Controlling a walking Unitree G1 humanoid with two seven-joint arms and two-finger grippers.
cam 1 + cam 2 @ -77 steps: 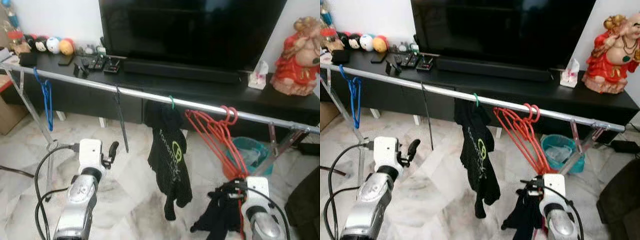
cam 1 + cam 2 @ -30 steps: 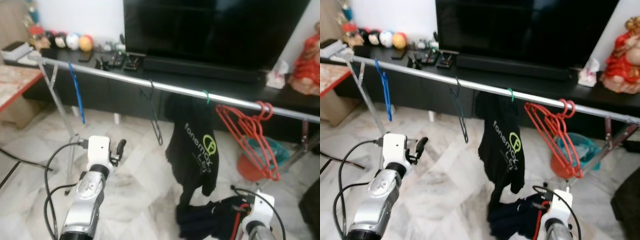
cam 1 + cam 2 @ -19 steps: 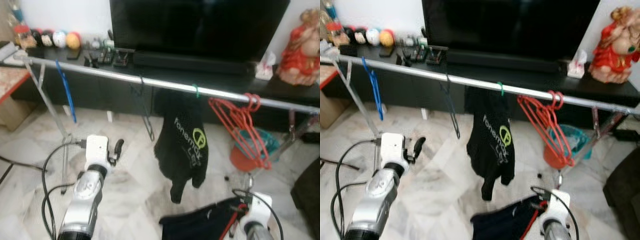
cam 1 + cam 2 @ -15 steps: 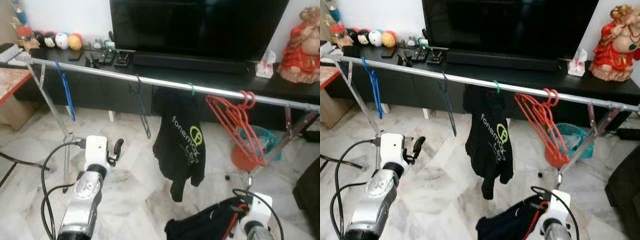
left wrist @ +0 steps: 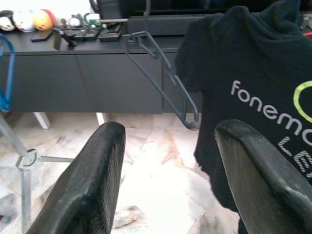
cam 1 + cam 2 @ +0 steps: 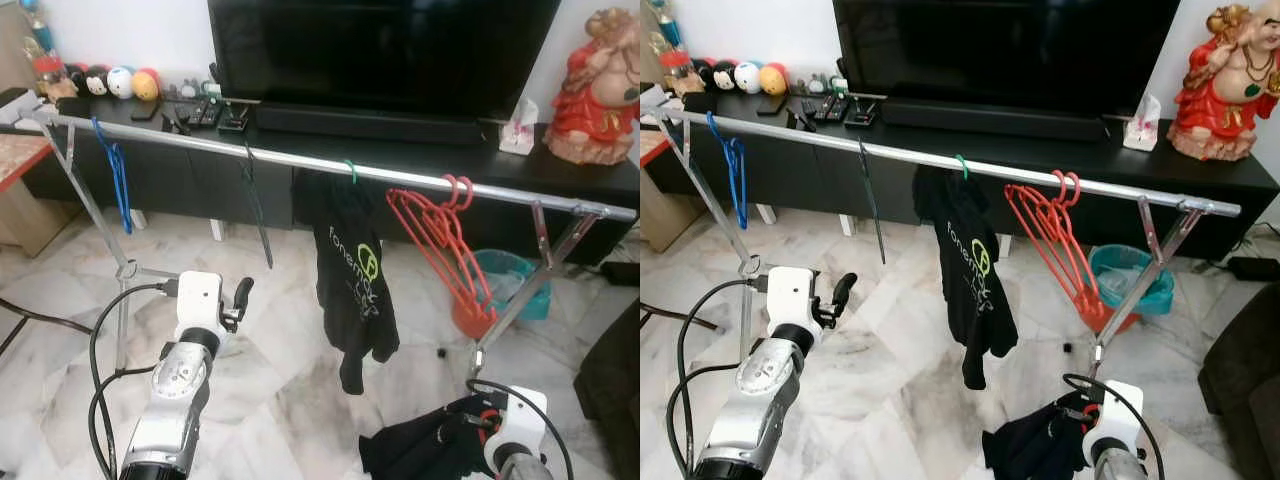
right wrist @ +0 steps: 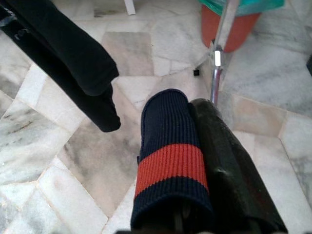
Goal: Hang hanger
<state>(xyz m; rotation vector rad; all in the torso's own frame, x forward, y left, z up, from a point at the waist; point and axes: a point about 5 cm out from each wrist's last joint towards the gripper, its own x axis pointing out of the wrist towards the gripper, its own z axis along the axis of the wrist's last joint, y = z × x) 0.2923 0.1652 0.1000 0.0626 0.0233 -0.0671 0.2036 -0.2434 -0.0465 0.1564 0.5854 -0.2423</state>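
A silver clothes rail (image 6: 300, 160) runs across in front of me. On it hang a blue hanger (image 6: 118, 180), a bare dark grey hanger (image 6: 258, 215), a black printed t-shirt (image 6: 355, 280) on a green hook, and a bunch of red hangers (image 6: 445, 240). My left gripper (image 6: 238, 298) is open and empty, below the rail and pointing at the grey hanger (image 5: 161, 78). Low at the right, my right gripper (image 7: 195, 146) is shut on a navy knit garment (image 7: 170, 165) with a red stripe. That garment (image 6: 420, 450) bunches beside my right wrist, with its red stripe showing at the gripper.
Behind the rail stand a black TV stand (image 6: 400, 150) with a large TV (image 6: 380, 50), small items and a red statue (image 6: 600, 90). An orange bucket with a teal basket (image 6: 500, 290) sits by the rail's right leg (image 7: 219, 63). A dark sofa edge (image 6: 615, 400) is at far right.
The camera has swung and pulled back, so the rail's right leg now shows. My right gripper sits lower in view, still shut on the garment. The left arm has moved a little.
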